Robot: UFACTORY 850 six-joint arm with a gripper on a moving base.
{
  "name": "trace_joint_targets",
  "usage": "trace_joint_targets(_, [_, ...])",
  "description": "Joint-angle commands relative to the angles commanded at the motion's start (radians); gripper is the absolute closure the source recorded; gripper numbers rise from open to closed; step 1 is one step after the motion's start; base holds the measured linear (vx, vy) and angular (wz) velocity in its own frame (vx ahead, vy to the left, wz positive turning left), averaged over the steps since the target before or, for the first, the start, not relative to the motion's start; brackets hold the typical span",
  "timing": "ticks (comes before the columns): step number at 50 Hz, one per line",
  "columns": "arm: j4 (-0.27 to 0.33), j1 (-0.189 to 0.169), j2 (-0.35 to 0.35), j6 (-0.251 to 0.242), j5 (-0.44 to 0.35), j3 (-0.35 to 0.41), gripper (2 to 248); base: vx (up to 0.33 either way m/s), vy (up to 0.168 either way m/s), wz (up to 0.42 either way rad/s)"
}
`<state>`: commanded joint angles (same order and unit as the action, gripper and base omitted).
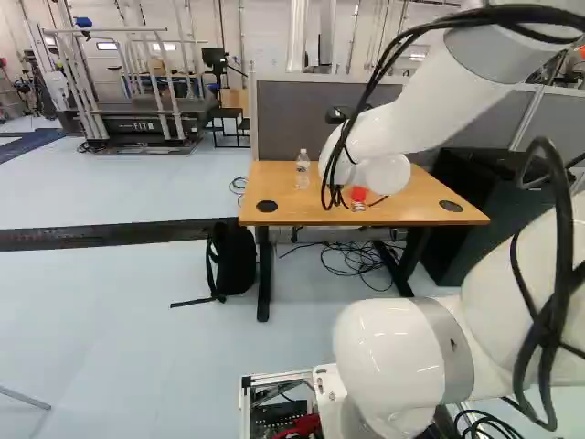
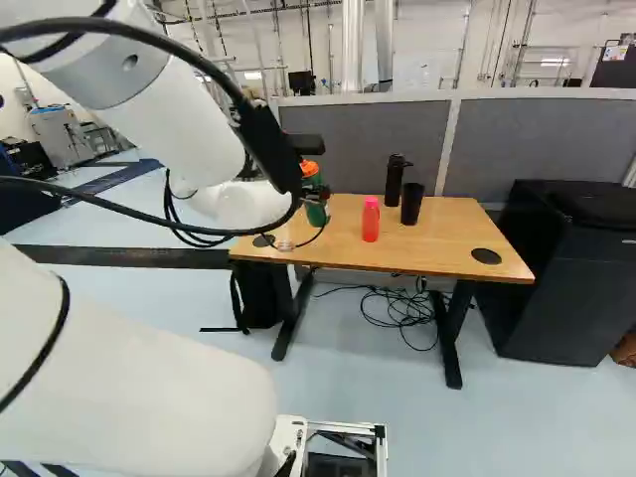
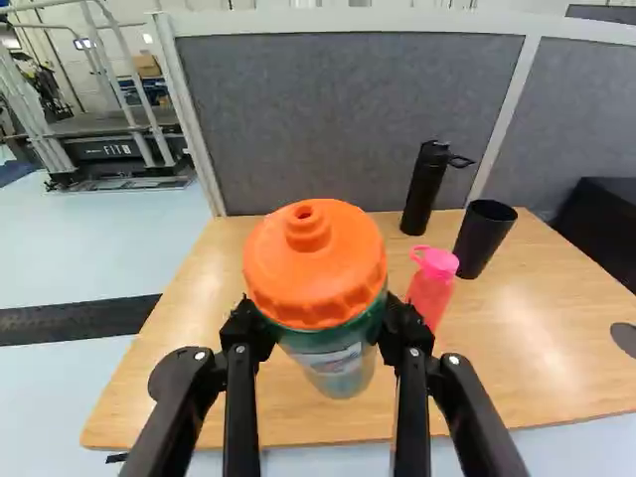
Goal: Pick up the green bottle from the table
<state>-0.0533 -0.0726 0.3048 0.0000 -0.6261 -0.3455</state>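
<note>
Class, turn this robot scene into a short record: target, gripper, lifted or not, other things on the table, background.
target: green bottle with an orange lid
gripper: black gripper, closed on the bottle from both sides
lifted: cannot tell
others on table: pink bottle, black bottle, black cup
background: grey partition behind the table
</note>
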Motion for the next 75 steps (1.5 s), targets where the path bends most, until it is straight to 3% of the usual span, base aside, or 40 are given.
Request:
trace_joint_targets(37, [0.042, 0.057, -0.020, 0.000, -0.195, 0.204, 128, 0.000, 0.000, 0.000])
trace_joint_targets(75, [0.053, 0.073, -0.026, 0.000, -0.247, 0.258, 128, 0.000, 0.000, 0.000])
